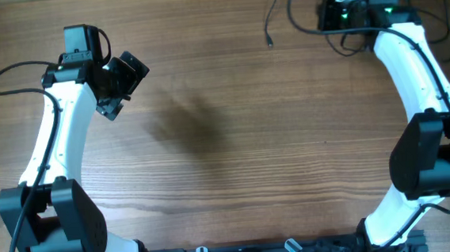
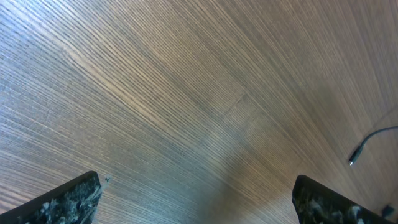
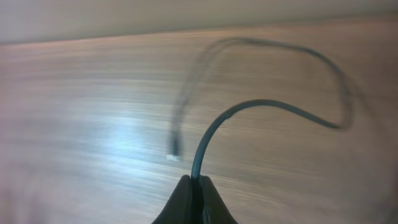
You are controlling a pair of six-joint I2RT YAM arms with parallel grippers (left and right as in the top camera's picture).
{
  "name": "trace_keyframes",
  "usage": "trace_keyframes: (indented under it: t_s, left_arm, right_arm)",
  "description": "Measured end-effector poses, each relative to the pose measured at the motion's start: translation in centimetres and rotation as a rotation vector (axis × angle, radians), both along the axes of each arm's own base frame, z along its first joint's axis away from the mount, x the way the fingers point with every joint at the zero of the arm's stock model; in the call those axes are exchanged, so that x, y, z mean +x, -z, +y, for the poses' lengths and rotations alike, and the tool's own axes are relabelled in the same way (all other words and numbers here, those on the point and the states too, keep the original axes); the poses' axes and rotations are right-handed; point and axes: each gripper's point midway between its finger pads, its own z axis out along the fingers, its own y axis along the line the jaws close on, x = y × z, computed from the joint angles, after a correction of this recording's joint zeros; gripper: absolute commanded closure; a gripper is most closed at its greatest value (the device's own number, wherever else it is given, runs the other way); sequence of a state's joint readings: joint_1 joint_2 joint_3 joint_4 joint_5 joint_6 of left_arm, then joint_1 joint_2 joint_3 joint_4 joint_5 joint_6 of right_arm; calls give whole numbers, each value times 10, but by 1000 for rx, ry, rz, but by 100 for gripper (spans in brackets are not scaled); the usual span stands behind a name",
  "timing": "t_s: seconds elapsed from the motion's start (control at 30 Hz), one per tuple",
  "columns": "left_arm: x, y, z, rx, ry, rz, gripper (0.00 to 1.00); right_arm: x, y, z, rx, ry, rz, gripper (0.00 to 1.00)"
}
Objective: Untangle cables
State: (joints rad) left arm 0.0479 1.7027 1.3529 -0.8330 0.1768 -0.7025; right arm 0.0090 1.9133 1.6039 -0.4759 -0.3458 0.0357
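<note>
We see a wood-grain tabletop [image 1: 235,157], matt with a faint sheen. The cable [image 3: 267,102] wears a smooth, dark plastic jacket. The arm shells [image 1: 51,134] look like glossy white plastic. The pads [image 2: 71,199] of the left gripper [image 2: 196,190] look black, speckled and rough.

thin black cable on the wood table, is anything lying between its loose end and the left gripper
Nothing visible does. Only bare brown wooden table lies between the open left gripper and the loose end of the thin black cable. The right gripper is shut on that cable farther along.
</note>
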Motion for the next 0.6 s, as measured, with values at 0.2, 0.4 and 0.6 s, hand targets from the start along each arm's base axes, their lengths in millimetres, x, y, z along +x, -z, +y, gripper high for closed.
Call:
trace_keyframes:
  t_s: [0.2,0.4,0.6]
  left_arm:
    - [0,0,0,0,0,0,0]
    - [0,0,0,0,0,0,0]
    - [0,0,0,0,0,0,0]
  right_arm:
    - [30,-29,22,-1,-112,-224,0]
    - [23,44,12,3,-33,-6,0]
    - [-43,-86,9,48,19,-90,0]
